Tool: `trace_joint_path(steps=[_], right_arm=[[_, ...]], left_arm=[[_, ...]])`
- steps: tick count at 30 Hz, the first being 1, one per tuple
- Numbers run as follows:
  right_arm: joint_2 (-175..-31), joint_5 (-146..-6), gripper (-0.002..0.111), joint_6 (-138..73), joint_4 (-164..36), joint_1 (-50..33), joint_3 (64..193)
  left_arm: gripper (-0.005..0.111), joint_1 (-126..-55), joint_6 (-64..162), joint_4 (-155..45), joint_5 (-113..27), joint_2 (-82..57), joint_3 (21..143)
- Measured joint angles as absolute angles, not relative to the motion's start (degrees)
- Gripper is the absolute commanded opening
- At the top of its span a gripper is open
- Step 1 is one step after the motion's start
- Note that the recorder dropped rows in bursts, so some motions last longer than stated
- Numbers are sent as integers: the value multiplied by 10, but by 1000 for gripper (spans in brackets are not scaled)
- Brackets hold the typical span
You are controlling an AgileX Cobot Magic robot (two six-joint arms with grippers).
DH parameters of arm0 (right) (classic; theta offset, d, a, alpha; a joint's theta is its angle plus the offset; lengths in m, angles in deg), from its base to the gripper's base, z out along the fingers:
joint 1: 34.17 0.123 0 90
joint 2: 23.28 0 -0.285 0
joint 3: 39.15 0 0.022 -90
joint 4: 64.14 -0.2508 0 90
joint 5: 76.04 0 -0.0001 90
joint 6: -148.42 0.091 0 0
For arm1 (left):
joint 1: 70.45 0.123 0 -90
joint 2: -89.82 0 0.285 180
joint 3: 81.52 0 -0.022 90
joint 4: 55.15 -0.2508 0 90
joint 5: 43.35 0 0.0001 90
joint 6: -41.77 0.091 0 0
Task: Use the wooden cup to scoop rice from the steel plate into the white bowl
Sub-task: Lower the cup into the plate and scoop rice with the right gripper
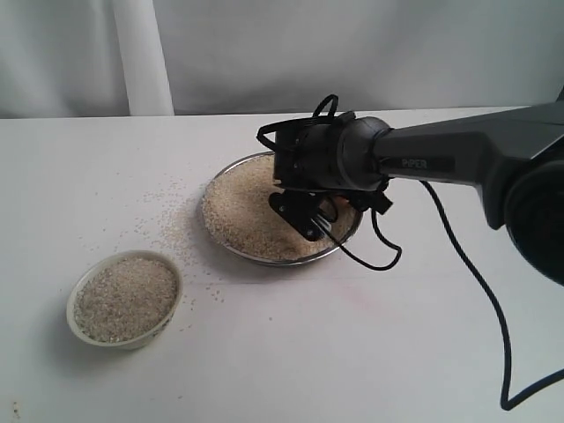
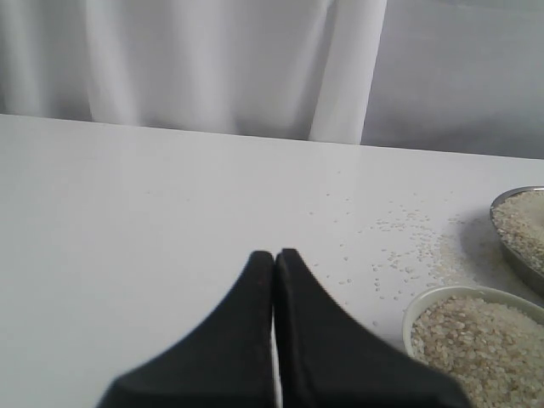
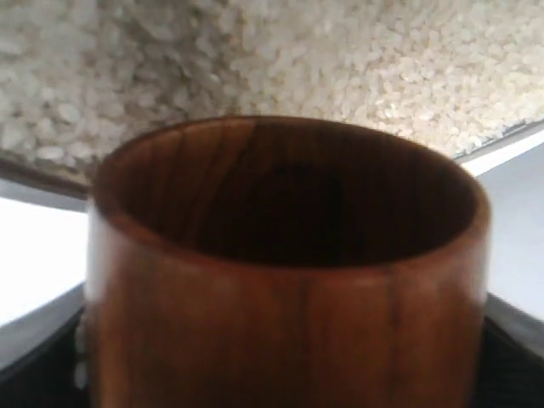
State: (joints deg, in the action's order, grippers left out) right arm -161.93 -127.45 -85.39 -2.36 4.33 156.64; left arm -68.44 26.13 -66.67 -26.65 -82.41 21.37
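While the left gripper (image 2: 274,265) sits pinched shut, empty, near the white bowl (image 1: 130,342) filled with rice (image 1: 125,298), the steel plate (image 1: 282,263) lies to the bowl's right. Right gripper (image 1: 306,216) clasps the wooden cup (image 3: 289,280) over the plate's heap, mouth toward the grains; contact unclear.

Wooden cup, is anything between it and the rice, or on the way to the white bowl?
Nothing visible. The wooden cup faces the rice in the steel plate directly; only table with loose grains lies between plate and white bowl.
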Motion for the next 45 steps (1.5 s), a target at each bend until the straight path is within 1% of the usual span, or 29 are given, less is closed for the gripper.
trace_joint_path(steps=[11,24,40,45], right_arm=[[-1638,-1266,0,-855,-24,44,1567],[-1632,-1241,0,-864,-77,51,1574],[-1641,-1276,0,-854,31,98,1573],[-1641,-1275,0,-858,22,103,1591]], left_arm=[[0,-684,261,-667,-267,-824,214],[0,-684,261,-667,-267,-824,214],[0,-684,261,-667,-267,-824,214],[0,-684,261,-667,-267,-824,214]])
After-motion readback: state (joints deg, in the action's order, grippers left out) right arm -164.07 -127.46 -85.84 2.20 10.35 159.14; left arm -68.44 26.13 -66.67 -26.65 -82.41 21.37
